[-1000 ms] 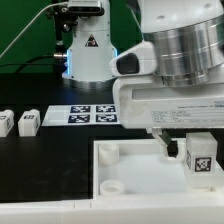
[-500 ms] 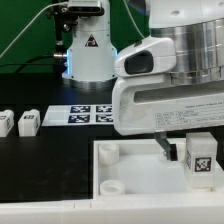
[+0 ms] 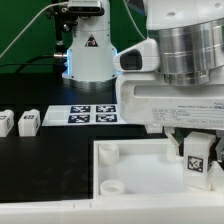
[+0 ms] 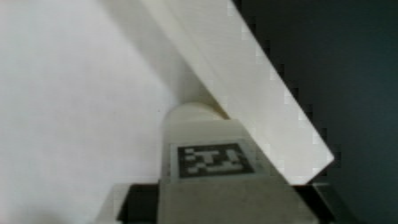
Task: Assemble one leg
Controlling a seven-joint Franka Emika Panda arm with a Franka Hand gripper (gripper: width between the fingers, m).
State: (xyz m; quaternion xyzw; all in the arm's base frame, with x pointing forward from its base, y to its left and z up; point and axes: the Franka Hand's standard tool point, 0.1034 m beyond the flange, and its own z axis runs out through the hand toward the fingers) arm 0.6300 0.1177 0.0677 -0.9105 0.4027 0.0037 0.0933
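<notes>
The black tabletop (image 3: 40, 165) carries the white tray piece (image 3: 140, 165), and I place everything else from that piece. Beyond its far edge lies the marker board (image 3: 92, 115). Well off to the exterior view's left of the tray piece, two spare legs (image 3: 5, 124) (image 3: 28, 122) stand side by side, untouched. On the tray piece itself, the two round sockets (image 3: 106, 152) (image 3: 113, 187) at its exterior-view-left corners are bare.

The change is at the tray piece's opposite end. Half a second ago my wrist housing hung in the same place, with the leg standing square and its tag level. Now the housing has hardly moved, but the leg (image 3: 197, 160) has turned, so its tag sits visibly tilted. It has hardly shifted from its spot over the tray piece's exterior-view-right end.

My pincer (image 3: 197, 148) is clamped on that leg, one finger on each flank. The wrist view agrees: the leg (image 4: 217, 150) rises from between my dark fingers, close against the tray piece's raised wall (image 4: 231, 80).

I read this as a twist in place, not a carry: the leg is being turned at its corner. Whether it has seated I cannot tell, since its foot is hidden.
</notes>
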